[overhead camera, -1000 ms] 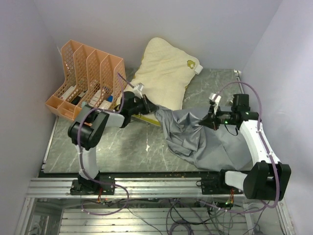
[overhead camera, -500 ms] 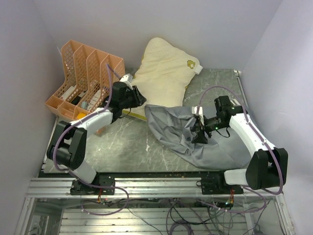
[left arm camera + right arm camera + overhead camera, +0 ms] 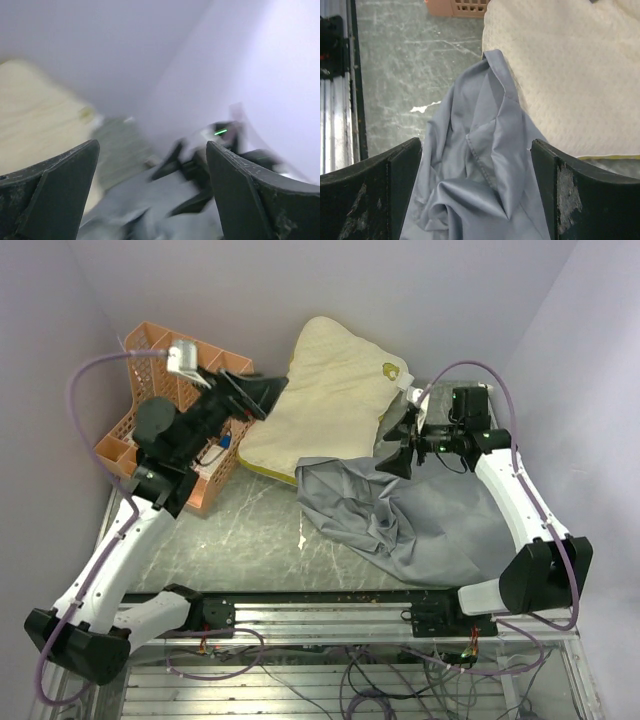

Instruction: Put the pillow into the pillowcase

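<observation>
risk: the wrinkled blue-grey fabric pillowcase (image 3: 410, 525) looks bunched with its mouth shut, so a pinch may catch both layers or the cream-yellow quilted pillow (image 3: 325, 380) too. pillow upper centre on the grey marble counter (image 3: 240, 530); pillowcase centre-right, overlapping its lower edge. right claw (image 3: 386, 458) wide, empty, over that overlap. left claw (image 3: 268, 392) wide, empty, beside the pillow's left edge.

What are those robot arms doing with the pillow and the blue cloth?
They are trying to get the pillow into the pillowcase, but it is not in yet. The pillow is propped at the back, and the crumpled pillowcase lies on the table, its top edge overlapping the pillow's lower edge. The right pincer is open above that edge, holding nothing. The left pincer is open too, raised beside the pillow near the orange rack.
</observation>
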